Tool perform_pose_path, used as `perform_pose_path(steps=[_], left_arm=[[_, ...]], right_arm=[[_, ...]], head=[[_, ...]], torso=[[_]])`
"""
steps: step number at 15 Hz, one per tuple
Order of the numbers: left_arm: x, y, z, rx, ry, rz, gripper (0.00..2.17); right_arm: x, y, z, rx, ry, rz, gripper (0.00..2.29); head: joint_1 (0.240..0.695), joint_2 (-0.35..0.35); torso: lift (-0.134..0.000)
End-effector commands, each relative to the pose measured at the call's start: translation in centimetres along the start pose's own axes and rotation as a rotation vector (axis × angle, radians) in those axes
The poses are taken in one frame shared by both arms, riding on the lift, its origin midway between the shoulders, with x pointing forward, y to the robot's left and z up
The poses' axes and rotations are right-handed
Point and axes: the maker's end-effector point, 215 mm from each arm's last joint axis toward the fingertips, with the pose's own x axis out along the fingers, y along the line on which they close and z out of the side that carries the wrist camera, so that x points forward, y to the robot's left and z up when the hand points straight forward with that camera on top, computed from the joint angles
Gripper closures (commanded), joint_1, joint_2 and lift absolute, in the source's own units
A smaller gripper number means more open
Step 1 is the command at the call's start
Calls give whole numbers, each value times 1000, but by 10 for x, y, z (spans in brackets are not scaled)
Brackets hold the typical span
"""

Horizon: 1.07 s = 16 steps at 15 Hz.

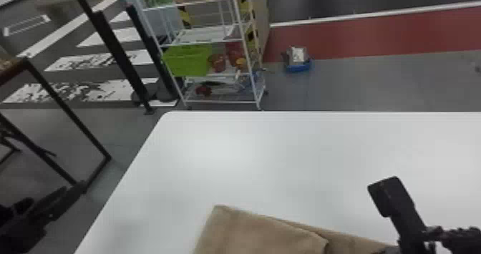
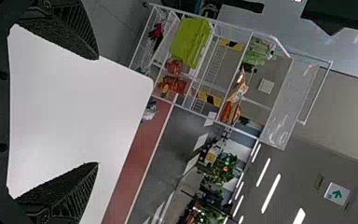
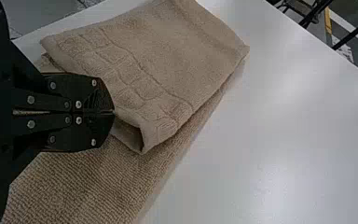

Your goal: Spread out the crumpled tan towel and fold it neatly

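My left gripper hangs beyond the white table's left edge in the head view. From its own wrist camera, the left gripper is open, with nothing held. The tan towel lies partly folded over at the table's near edge. My right arm's gripper is over the towel's right part. In the right wrist view, the right gripper is shut on an edge of the towel's upper layer. That layer of the towel has a banded border, and a small hollow opens under its corner beside the fingers.
The white table extends forward and right of the towel. On the floor behind it stand a white wire rack with a green bin and a small blue-based object. A dark-framed table is at the left.
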Motion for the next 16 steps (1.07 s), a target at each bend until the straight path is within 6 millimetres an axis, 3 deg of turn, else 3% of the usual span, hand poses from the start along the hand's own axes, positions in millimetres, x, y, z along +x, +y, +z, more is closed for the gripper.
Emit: perform_pose_path(steps=[1, 9, 16], left_arm=[[0, 0, 0, 0, 0, 1, 76], [-1, 0, 0, -2, 3, 1, 76], [0, 0, -1, -4, 4, 6, 76]], right_arm=[[-1, -2, 0, 13, -3, 2, 1237], [-27, -30, 27, 42, -78, -36, 1237], [-27, -10, 13, 26, -71, 2, 1237]], head=[[695, 350], [695, 350], [695, 350]], torso=[[-122], [-122], [-122]])
